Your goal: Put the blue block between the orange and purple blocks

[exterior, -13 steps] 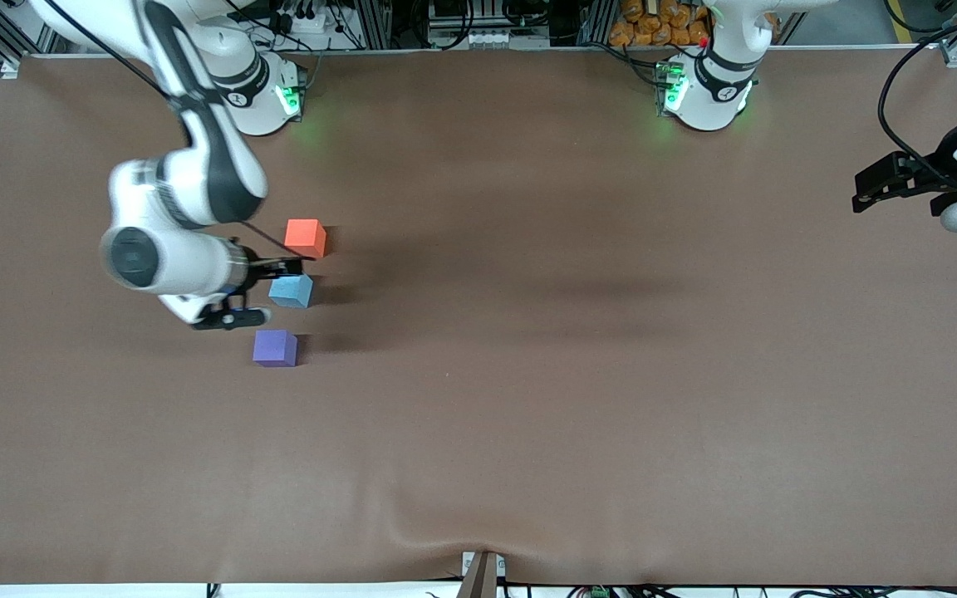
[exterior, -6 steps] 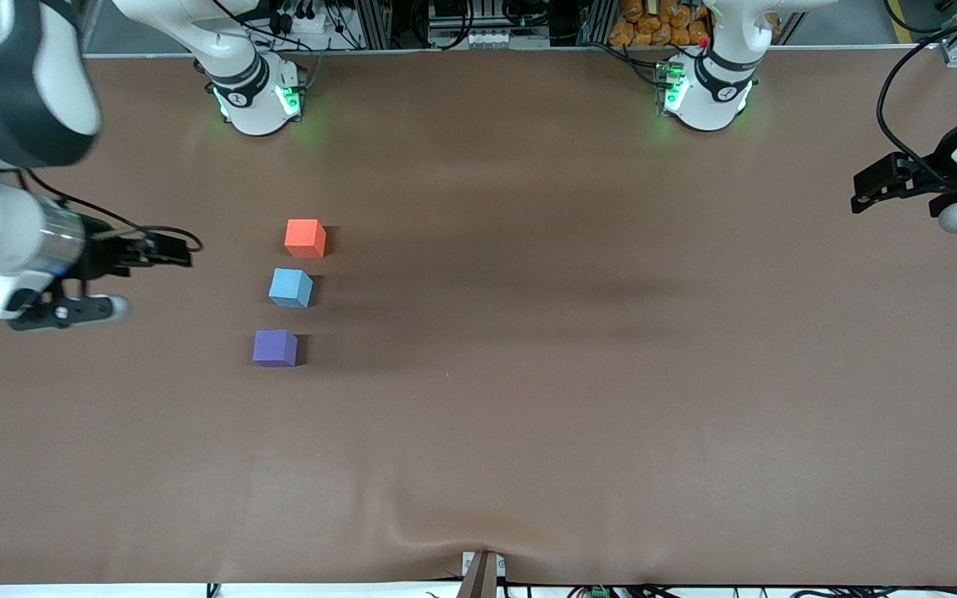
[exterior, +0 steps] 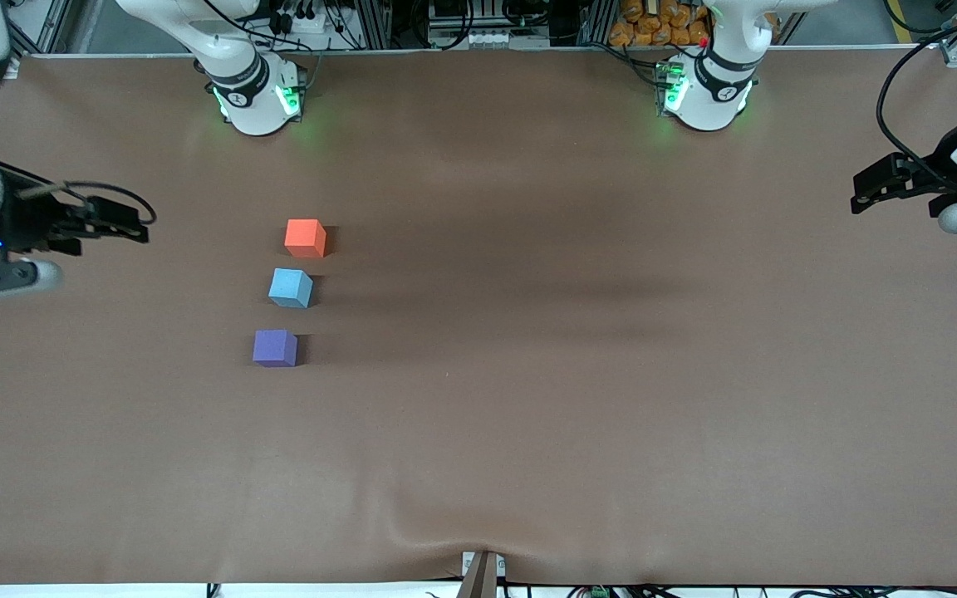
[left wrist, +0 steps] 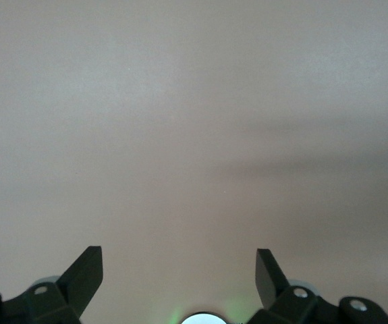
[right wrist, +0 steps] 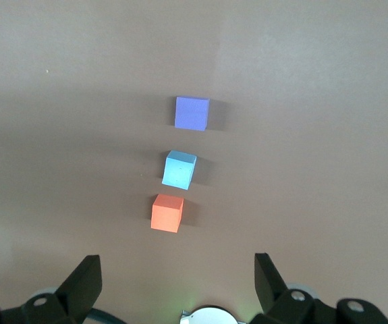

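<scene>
The blue block [exterior: 291, 287] sits on the brown table between the orange block [exterior: 305, 237] and the purple block [exterior: 275, 347], in one line with small gaps. The orange one is farthest from the front camera, the purple one nearest. The right wrist view shows the same row: purple [right wrist: 192, 112], blue [right wrist: 179, 169], orange [right wrist: 167, 212]. My right gripper [exterior: 134, 226] is open and empty, up in the air over the right arm's end of the table, well apart from the blocks. My left gripper [exterior: 865, 189] is open and empty, waiting over the left arm's end.
The brown table cover [exterior: 528, 374] has a small ripple at its front edge near a bracket [exterior: 481, 573]. The two arm bases [exterior: 256, 95] [exterior: 704, 91] stand along the back edge. The left wrist view shows only bare table [left wrist: 194, 135].
My right gripper has risen and drawn back toward the right arm's end of the table. The three blocks have stayed put. The left arm has not moved.
</scene>
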`<control>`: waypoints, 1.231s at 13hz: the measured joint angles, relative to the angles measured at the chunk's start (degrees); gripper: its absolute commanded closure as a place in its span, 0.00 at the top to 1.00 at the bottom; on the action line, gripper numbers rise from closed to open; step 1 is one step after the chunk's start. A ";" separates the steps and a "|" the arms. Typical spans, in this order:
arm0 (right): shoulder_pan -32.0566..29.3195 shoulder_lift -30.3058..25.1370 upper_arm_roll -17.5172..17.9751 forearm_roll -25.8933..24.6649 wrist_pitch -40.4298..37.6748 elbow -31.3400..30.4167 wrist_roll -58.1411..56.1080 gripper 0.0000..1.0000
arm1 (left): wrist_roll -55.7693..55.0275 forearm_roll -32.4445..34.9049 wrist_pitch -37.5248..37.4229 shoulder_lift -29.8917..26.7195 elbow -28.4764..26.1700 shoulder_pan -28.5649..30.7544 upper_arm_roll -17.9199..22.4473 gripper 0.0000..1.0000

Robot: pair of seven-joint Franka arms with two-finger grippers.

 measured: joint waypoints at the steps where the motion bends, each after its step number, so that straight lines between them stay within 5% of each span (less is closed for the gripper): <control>1: -0.07 -0.69 -0.10 -0.14 -1.60 1.53 0.26 1.00 | 0.00 0.00 0.01 0.03 -0.01 0.00 0.00 1.00; 4: -0.23 -7.16 -0.69 -0.31 -0.67 -0.75 3.62 1.00 | 0.00 0.00 0.04 0.08 -0.01 0.00 -0.01 1.00; 8: -0.31 -16.41 -2.12 -0.60 5.93 -14.64 4.39 1.00 | 0.00 0.00 0.05 0.09 -0.02 0.00 -0.02 1.00; 16: -0.33 -17.60 -3.10 -0.69 7.03 -16.12 4.45 1.00 | 0.00 0.00 0.35 0.72 -0.02 0.09 0.08 1.00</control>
